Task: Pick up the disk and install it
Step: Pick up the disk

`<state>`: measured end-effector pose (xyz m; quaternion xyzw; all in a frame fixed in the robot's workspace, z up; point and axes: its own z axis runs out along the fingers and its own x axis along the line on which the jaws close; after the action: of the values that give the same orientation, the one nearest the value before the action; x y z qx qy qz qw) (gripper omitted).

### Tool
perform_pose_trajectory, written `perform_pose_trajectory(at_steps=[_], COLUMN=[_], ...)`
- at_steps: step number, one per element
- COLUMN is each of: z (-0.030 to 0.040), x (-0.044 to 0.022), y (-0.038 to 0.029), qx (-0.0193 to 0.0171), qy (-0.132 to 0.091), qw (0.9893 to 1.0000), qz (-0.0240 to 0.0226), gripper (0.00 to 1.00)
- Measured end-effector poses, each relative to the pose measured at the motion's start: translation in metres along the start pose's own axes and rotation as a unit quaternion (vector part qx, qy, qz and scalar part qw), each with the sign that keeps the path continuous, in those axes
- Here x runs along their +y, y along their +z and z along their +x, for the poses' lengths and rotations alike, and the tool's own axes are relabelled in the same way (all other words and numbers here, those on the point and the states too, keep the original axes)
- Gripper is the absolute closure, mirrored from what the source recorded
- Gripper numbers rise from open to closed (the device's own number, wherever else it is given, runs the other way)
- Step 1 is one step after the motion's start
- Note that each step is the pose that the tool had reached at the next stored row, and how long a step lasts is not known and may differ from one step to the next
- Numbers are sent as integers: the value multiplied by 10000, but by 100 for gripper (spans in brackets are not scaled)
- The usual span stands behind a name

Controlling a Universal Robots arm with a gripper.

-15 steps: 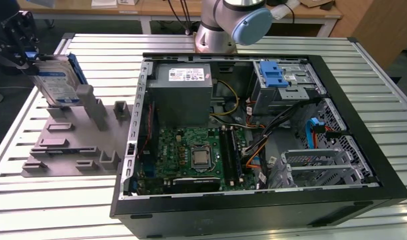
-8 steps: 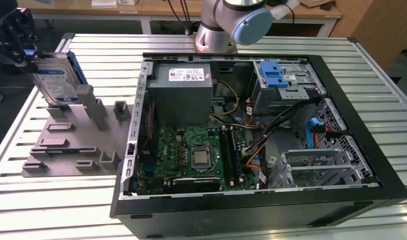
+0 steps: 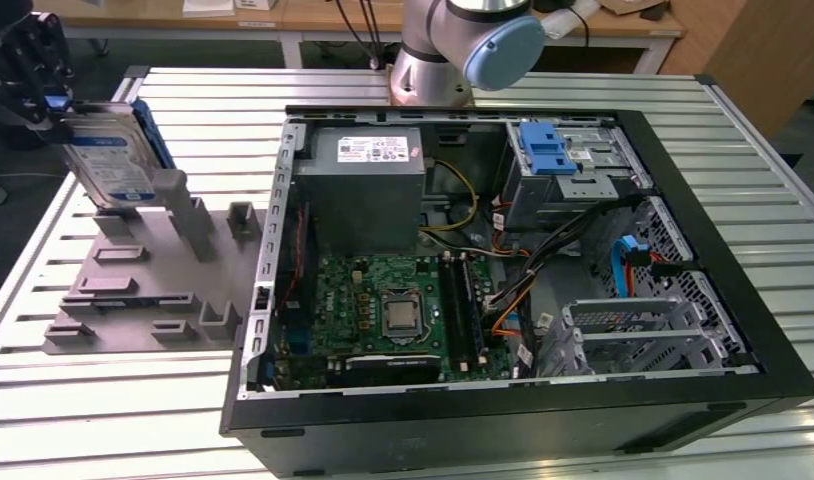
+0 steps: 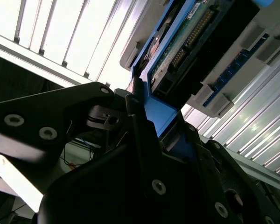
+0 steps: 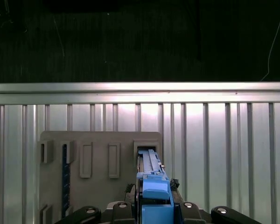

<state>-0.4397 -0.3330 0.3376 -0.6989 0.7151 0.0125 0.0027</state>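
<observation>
Exterior view: my pincer [image 3: 58, 105] is at ten o'clock, clamped on the upper end of the disk [image 3: 114, 150], which stands upright over the far corner of the grey rack [image 3: 127, 290].
Disk's lower end: it meets a tall post of the rack; I cannot tell whether it is seated or just clear.
Edges: the rack lies near the slatted table's [image 3: 114, 400] rim at nine o'clock. The black computer case [image 3: 514, 430] stands just beside the rack, toward three o'clock.
Open room: table slats run free from the rack toward seven o'clock.
Inside the case: a grey power supply box [image 3: 367, 175] at twelve, a blue-latched drive cage [image 3: 567, 160] at one, and a green motherboard [image 3: 380, 300] at six.
Materials: the disk is silver metal with a white-and-blue label in a blue plastic frame. The rack is matte grey with rectangular pockets and posts. The table is bright ribbed metal.
First wrist view: the disk [image 5: 151, 168] shows edge-on, its blue frame caught in my pincer [image 5: 155, 207] and running toward a rectangular pocket.
Second wrist view: the disk's [image 4: 186, 37] green circuit board and a row of connector pins face this camera, with a black finger [image 4: 140, 140] pressed against the blue frame. The exterior view gives the labelled face instead.
</observation>
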Motion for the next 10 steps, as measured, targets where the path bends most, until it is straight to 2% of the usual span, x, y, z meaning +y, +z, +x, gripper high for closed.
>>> perform_pose_trajectory(at_steps=[10], z=[-1], x=[1], y=[-39], qx=[-1], qy=[0], qw=[10000], qz=[1], gripper=[64])
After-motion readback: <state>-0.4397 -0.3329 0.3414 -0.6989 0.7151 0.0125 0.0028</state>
